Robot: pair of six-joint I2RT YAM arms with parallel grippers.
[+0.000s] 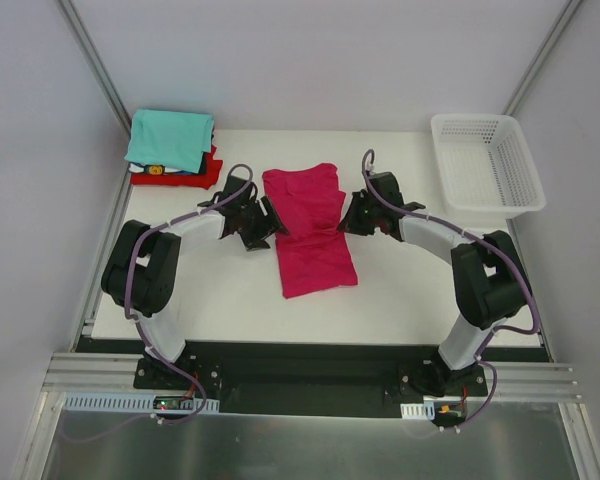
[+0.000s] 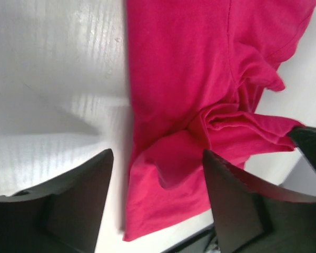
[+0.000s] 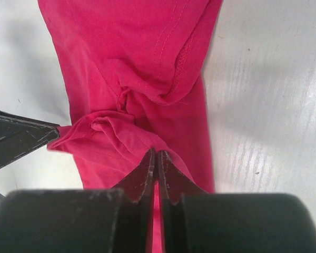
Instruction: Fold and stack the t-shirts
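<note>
The left gripper has its black wedge-shaped fingers apart, straddling a rumpled edge of the magenta-pink soft-knit t-shirt. The right gripper has its fingers pressed together on a pinched ridge of the same cloth. The shirt lies as a long folded strip, bunched at mid-length, in the middle of the white table. Both arms reach inward with bent elbows, their wrists facing each other across the shirt. A teal-topped stack of folded t-shirts sits at the far left corner.
</note>
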